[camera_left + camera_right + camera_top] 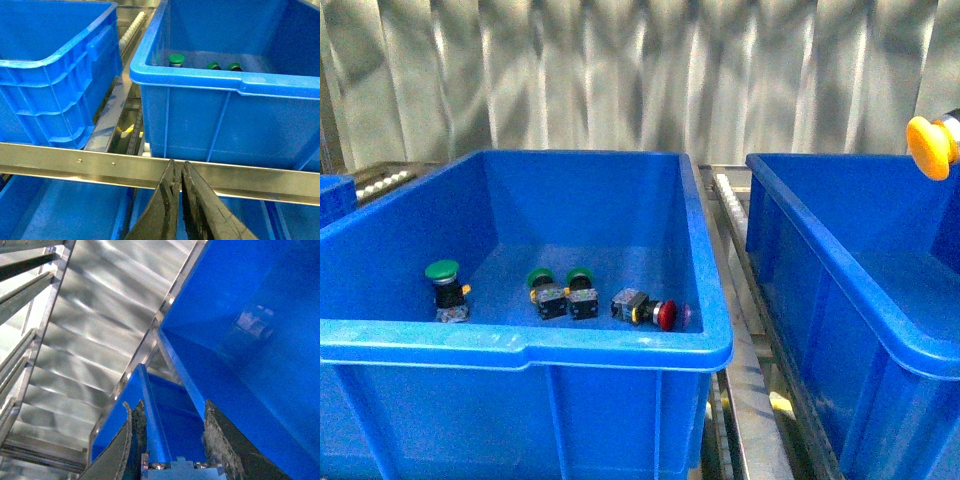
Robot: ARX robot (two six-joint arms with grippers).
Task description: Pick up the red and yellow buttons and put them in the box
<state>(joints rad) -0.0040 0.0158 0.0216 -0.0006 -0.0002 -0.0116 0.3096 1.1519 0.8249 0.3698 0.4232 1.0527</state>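
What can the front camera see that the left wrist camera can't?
Only the front view shows the red button lying on its side in the middle blue box, and the yellow button up high at the right edge above the right blue box.

Only the left wrist view shows the left gripper, shut, by a metal rail, and another blue box beside the middle one.

Both show the middle box and the three green buttons inside it.
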